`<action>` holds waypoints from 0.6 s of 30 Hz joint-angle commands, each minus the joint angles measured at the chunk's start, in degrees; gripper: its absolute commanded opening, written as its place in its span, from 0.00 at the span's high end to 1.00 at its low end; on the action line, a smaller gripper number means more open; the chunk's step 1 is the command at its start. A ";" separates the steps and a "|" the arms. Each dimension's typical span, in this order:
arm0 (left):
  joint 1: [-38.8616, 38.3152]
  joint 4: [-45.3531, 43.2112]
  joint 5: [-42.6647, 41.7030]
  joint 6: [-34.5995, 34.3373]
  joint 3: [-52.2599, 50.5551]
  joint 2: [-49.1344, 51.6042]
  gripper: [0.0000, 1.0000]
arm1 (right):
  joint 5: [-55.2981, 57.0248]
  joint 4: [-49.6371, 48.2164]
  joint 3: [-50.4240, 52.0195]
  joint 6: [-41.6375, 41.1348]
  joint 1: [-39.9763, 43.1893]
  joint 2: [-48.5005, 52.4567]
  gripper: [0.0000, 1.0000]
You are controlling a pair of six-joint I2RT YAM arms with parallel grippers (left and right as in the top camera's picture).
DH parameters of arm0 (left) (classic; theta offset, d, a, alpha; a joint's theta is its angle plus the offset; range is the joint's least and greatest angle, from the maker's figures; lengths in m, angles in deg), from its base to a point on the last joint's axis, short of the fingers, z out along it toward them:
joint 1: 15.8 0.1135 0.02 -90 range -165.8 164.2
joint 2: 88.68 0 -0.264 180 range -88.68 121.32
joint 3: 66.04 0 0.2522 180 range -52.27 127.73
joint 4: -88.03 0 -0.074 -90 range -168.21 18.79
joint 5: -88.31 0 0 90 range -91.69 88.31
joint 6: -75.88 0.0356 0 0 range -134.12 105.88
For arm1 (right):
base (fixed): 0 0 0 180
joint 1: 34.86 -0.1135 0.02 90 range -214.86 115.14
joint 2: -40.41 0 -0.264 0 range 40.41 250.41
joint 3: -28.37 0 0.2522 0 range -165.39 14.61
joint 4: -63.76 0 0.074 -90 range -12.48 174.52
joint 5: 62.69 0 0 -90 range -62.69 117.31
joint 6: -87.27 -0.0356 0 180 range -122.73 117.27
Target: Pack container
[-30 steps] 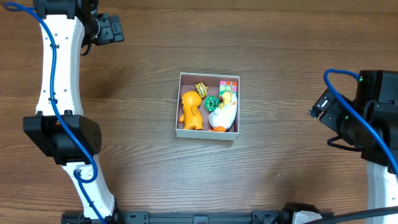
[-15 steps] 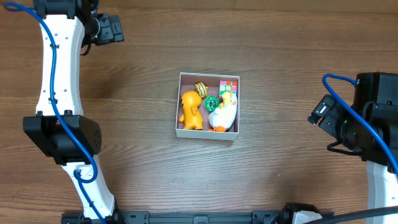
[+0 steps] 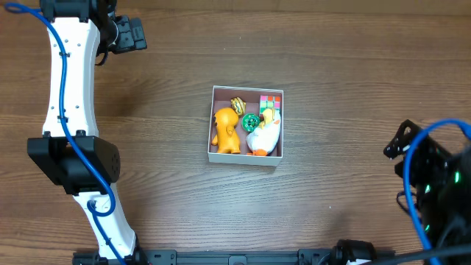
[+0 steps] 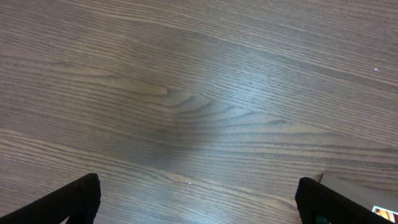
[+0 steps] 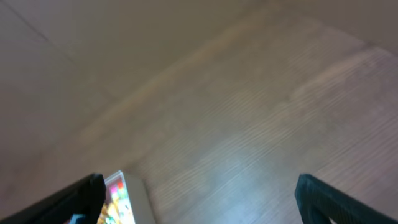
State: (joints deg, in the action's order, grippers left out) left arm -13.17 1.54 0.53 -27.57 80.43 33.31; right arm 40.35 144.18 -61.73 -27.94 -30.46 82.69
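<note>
Right arm pulls clear, box sits packed mid-table

The wooden tabletop [image 3: 331, 59] is bare around the box; the left arm [image 3: 70, 88] holds along the left edge, while the right arm [image 3: 434, 184] has dropped back from the right edge toward the near right corner within the last second. The container [image 3: 246, 157] has not moved from the middle, and inside are the orange toy [image 3: 226, 130], the white duck [image 3: 265, 136], the coloured cube [image 3: 271, 101], the green piece [image 3: 251, 121] and a small burger-like piece [image 3: 237, 104]. That retreat reads as packing finished. Left gripper [image 4: 199, 196] is spread wide, right gripper [image 5: 202, 196] too, both carrying nothing. Nothing blocks the box
</note>
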 commanded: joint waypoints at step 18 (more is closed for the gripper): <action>-0.04 -0.09 -0.17 -0.94 1.29 -0.39 0.00 | -8.90 -58.27 59.17 9.11 -6.34 -29.81 0.00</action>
State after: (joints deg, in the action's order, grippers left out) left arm -13.17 1.54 0.51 -27.70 80.43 33.31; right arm 32.13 88.11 -6.54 -19.37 -35.40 55.54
